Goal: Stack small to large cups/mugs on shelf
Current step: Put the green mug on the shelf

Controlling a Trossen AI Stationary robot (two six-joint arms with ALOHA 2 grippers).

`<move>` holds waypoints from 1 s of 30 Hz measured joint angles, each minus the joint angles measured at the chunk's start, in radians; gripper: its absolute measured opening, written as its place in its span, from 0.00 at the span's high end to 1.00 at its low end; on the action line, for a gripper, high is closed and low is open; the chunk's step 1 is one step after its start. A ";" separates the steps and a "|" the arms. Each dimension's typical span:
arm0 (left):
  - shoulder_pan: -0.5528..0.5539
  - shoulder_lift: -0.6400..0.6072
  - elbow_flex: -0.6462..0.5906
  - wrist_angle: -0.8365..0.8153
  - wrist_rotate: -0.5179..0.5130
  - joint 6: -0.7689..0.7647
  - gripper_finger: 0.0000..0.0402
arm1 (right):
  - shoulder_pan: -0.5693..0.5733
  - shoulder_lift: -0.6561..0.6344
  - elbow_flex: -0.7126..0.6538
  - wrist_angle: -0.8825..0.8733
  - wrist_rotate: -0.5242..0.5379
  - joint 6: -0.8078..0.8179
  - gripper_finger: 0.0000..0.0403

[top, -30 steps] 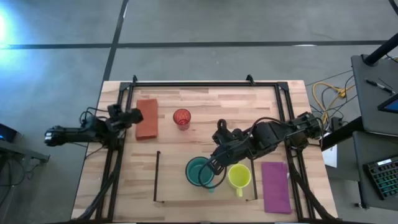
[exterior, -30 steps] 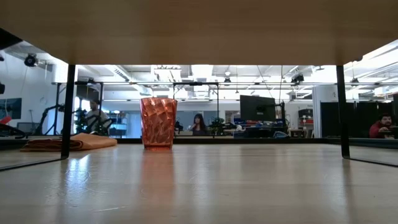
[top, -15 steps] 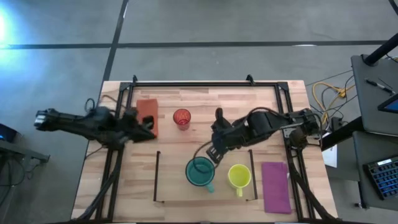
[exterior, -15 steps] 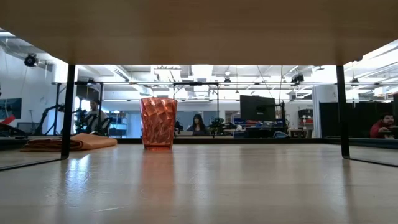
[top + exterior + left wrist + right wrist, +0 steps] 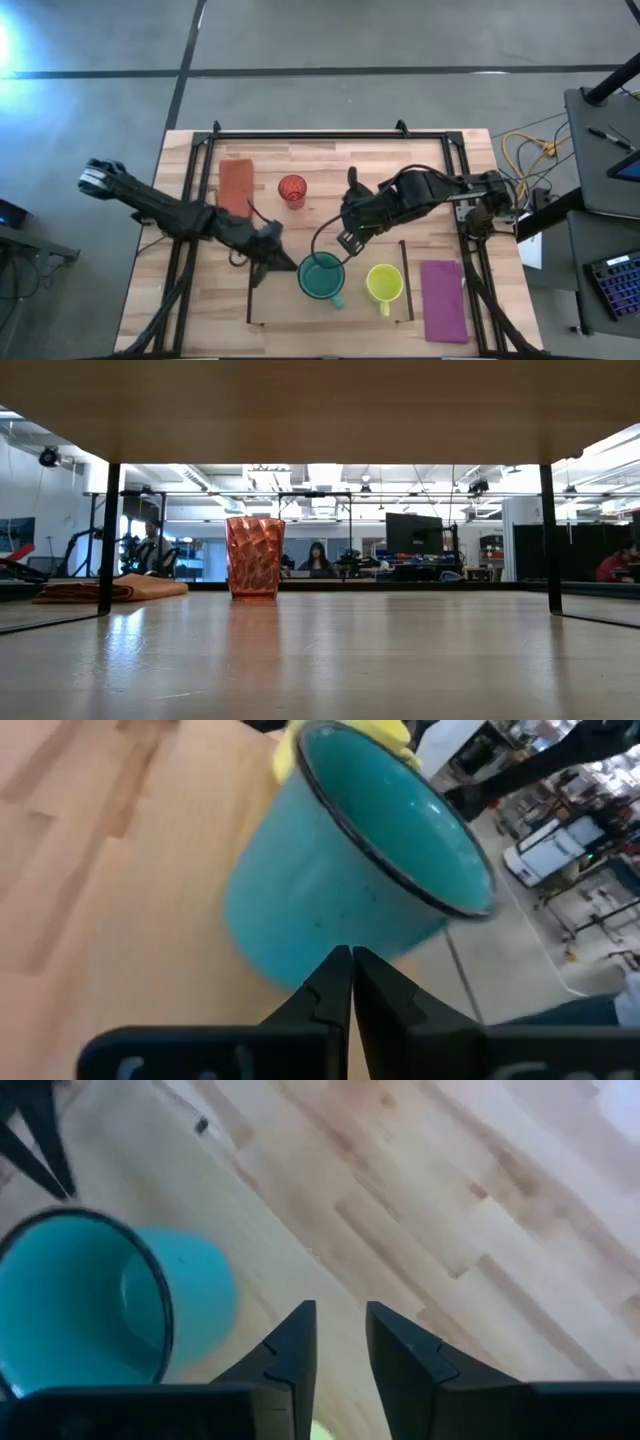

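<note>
The teal mug [image 5: 322,275] stands upright on the wood inside the thin black wire shelf frame [image 5: 251,285]. The yellow mug [image 5: 384,283] stands to its right. The red cup [image 5: 292,189] stands farther back, outside the frame, and shows in the low view [image 5: 254,557]. My left gripper [image 5: 287,264] is shut, its tips at the teal mug's left wall [image 5: 300,920]. My right gripper [image 5: 345,239] is open by a narrow gap [image 5: 341,1325] and empty, just behind the teal mug [image 5: 90,1305]. My left gripper has its shut fingertips [image 5: 340,970] right at the lower outer wall of the teal mug [image 5: 320,935], coming level from the table's left. I cannot tell whether they touch it. The mug stands upright on the shelf.
An orange cloth [image 5: 236,187] lies at the far left and a purple cloth [image 5: 443,300] at the near right. The larger black frame [image 5: 330,133] runs along the table's far and side edges. Bare wood lies left of the teal mug inside the shelf frame.
My left gripper has swung from the orange cloth at the left edge toward the right and near, down to the teal mug's left side. My right gripper has drawn back from the teal mug's rim toward the far edge. The mugs have stayed in place.
</note>
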 joint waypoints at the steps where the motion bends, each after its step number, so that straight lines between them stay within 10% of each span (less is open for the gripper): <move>1: -0.007 0.018 -0.001 0.018 -0.002 -0.009 1.00 | 0.000 0.005 -0.002 0.011 -0.012 0.000 0.80; 30: -0.065 0.133 0.006 0.161 -0.133 -0.099 1.00 | 0.086 0.101 -0.021 0.134 -0.129 -0.050 0.83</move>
